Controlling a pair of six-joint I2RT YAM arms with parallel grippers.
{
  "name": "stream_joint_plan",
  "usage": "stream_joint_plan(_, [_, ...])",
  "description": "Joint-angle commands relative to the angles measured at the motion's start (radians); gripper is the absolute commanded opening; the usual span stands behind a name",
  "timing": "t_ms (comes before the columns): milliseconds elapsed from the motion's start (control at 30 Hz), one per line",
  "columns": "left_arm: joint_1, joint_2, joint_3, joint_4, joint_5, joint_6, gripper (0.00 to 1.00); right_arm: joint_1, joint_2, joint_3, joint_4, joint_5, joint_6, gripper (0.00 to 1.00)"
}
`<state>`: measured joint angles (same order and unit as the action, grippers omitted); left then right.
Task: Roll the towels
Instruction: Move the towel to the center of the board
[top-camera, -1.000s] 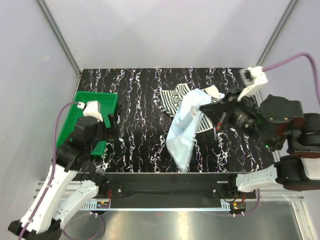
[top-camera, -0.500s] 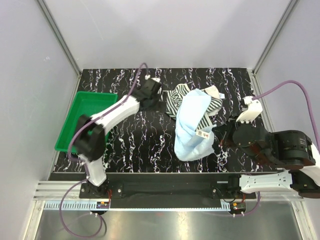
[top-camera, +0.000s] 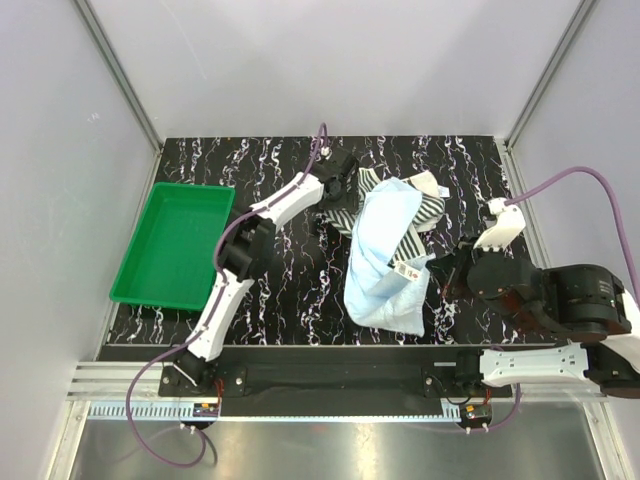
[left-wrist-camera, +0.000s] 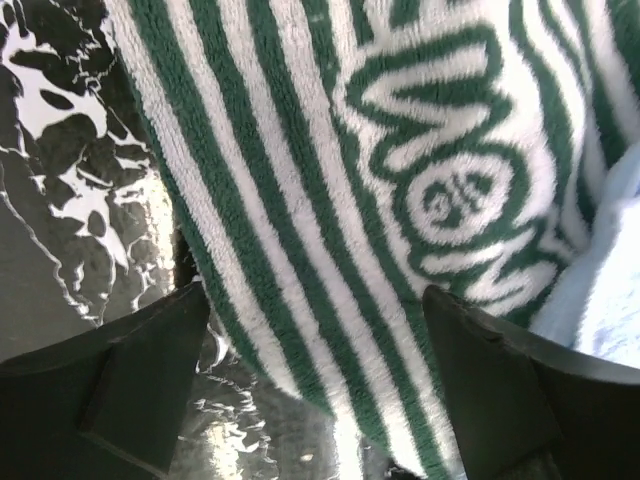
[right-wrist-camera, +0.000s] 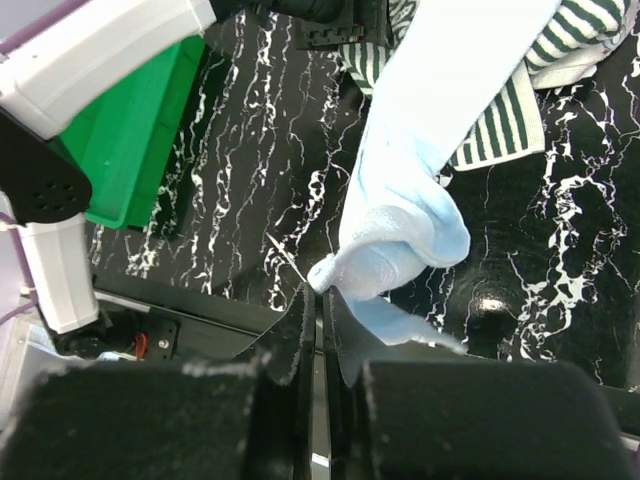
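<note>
Spread left pincer (left-wrist-camera: 315, 380) has reached striped towel (left-wrist-camera: 400, 180); right pincer (right-wrist-camera: 320, 310) seemingly clamps blue towel (right-wrist-camera: 405, 225).

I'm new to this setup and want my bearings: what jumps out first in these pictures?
The light blue towel lies crumpled on the table, draped over the striped towel, a corner pinched in the shut right tool. The left tool, open, reaches far across to straddle the striped towel's edge. A bright green tray sits at the left edge.
</note>
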<state>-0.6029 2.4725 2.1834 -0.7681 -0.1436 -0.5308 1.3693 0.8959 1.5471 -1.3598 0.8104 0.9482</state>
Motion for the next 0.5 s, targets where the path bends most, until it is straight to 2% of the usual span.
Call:
stream_joint_plan(0, [0.029, 0.052, 0.038, -0.019, 0.013, -0.061, 0.82, -0.003, -0.031, 0.008, -0.067, 0.016, 0.046, 0.0])
stream_joint_plan(33, [0.041, 0.06, 0.033, -0.008, 0.024, -0.064, 0.67, -0.003, -0.031, 0.011, -0.077, 0.016, 0.055, 0.0])
stream_joint_plan(67, [0.045, 0.065, 0.035, 0.018, 0.032, -0.06, 0.27, -0.003, -0.032, 0.014, -0.087, 0.021, 0.061, 0.0])
stream_joint_plan(100, [0.049, 0.066, 0.036, 0.03, 0.035, -0.055, 0.04, -0.003, -0.032, 0.018, -0.097, 0.027, 0.067, 0.0])
stream_joint_plan(133, [0.058, 0.059, 0.038, 0.041, 0.03, -0.052, 0.0, -0.003, -0.034, 0.018, -0.102, 0.03, 0.07, 0.0])
stream_joint_plan(300, [0.146, -0.059, 0.065, 0.115, 0.006, 0.008, 0.0, -0.003, -0.035, 0.01, -0.177, 0.076, 0.138, 0.0])
stream_joint_plan(467, [0.346, -0.185, 0.248, 0.086, -0.047, 0.026, 0.0, -0.003, -0.055, 0.011, -0.254, 0.096, 0.228, 0.0])
